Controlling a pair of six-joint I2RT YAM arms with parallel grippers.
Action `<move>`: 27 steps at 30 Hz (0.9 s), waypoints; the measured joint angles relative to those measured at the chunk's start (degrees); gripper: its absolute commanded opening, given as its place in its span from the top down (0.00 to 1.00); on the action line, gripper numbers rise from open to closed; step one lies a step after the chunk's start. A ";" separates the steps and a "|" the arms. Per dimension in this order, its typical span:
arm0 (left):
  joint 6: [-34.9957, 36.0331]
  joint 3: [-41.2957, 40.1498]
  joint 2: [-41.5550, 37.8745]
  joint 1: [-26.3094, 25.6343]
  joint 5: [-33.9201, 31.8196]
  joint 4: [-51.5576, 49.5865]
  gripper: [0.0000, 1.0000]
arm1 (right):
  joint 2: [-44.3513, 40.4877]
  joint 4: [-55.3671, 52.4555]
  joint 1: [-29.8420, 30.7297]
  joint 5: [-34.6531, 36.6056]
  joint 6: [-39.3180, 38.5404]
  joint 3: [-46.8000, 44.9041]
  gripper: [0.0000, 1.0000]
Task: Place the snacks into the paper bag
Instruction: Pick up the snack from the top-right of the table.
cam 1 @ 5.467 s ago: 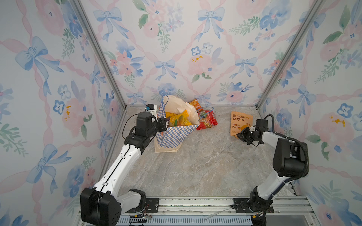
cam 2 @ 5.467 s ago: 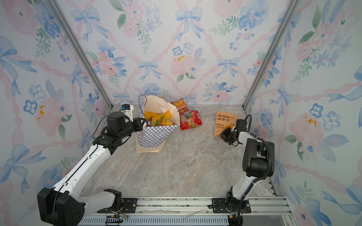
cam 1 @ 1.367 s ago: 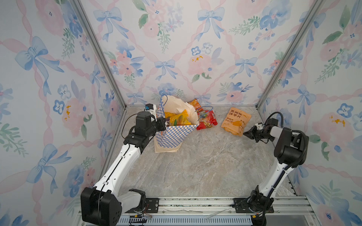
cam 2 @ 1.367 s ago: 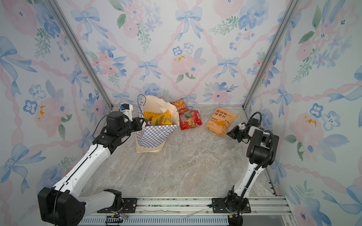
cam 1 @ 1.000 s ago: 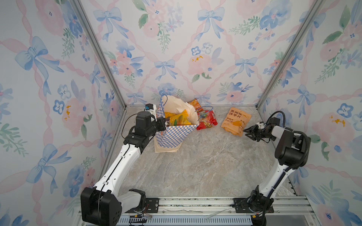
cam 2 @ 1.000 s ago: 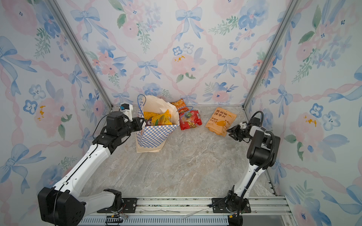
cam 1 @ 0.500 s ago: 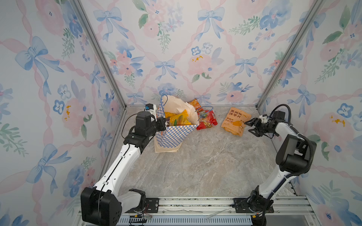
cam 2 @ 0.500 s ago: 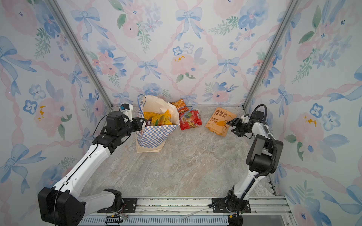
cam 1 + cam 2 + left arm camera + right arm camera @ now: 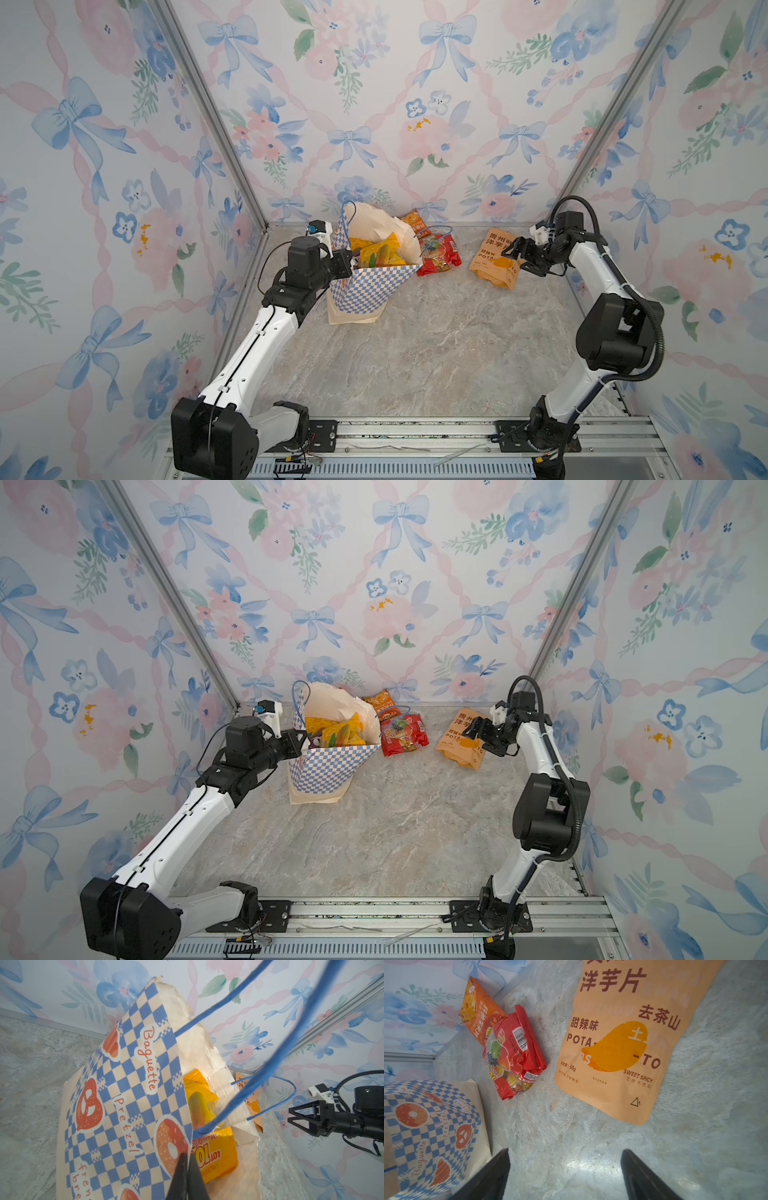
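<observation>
I see the paper bag (image 9: 365, 286) near the far left corner of the table (image 9: 415, 353). It stands but leans, and its mouth is open. My left gripper (image 9: 186, 1157) has its jaws pressed together on the checkered rim of the bag, with the paper pinched between them. Inside the bag are yellow packets (image 9: 380, 255).

The red packet (image 9: 512, 1053) lies on the table just beside the bag, near the far edge. The orange packet (image 9: 479, 1014) is behind it, touching it, close to the far wall. The tan pouch (image 9: 494, 259) lies flat near the far edge, toward the right corner, apart from the red packet.

My right gripper (image 9: 564, 1151) has its jaws spread wide and holds nothing; between them I see only the table. In both top views it is just beside the right border of the pouch. Whether it touches the pouch, I cannot tell.
</observation>
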 measured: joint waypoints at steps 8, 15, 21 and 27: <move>0.00 0.00 0.00 0.15 0.39 0.00 1.00 | 1.01 -5.64 13.20 26.08 -14.51 3.52 0.11; 0.02 0.00 0.00 0.20 0.42 0.00 1.00 | 1.51 -1.33 21.33 43.54 -31.61 -2.45 0.11; 0.24 0.00 0.00 0.20 0.42 0.00 1.00 | 7.02 0.90 25.31 50.27 -39.78 -0.96 0.07; 0.42 0.00 0.00 0.20 0.42 0.00 1.00 | 14.86 0.07 28.26 57.96 -39.23 6.40 0.00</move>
